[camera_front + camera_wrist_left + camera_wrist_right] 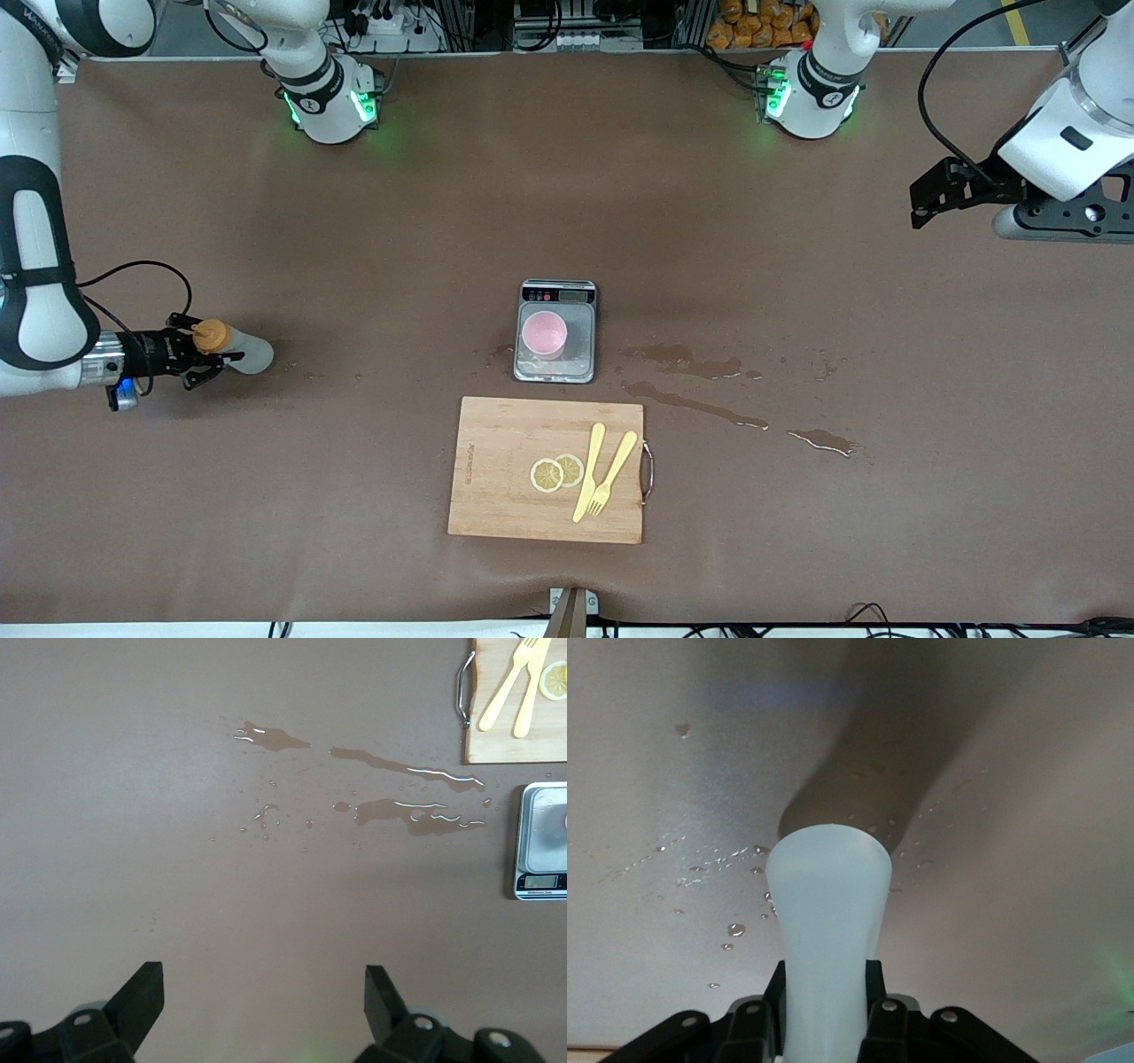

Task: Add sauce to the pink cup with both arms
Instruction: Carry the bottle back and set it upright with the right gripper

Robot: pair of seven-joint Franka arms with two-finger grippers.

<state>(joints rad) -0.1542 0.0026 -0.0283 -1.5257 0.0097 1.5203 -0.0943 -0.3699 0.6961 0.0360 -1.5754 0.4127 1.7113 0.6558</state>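
Observation:
The sauce bottle (246, 352), translucent white with an orange cap, stands upright on the table at the right arm's end. My right gripper (202, 353) is shut on it near the cap. In the right wrist view the bottle (828, 904) runs out from between the fingers (766, 992) with its base pointing away. The pink cup (544, 334) stands upright on a small scale (576, 354) at mid-table. My left gripper (921, 199) hangs open and empty above the table at the left arm's end, fingers (142, 992) spread wide over bare tabletop.
A wooden cutting board (496, 496) with two lemon slices (556, 472), a yellow fork and a knife (602, 470) lies nearer the front camera than the scale. Liquid puddles (700, 403) spread from the scale toward the left arm's end; the puddles (407, 811) also show in the left wrist view.

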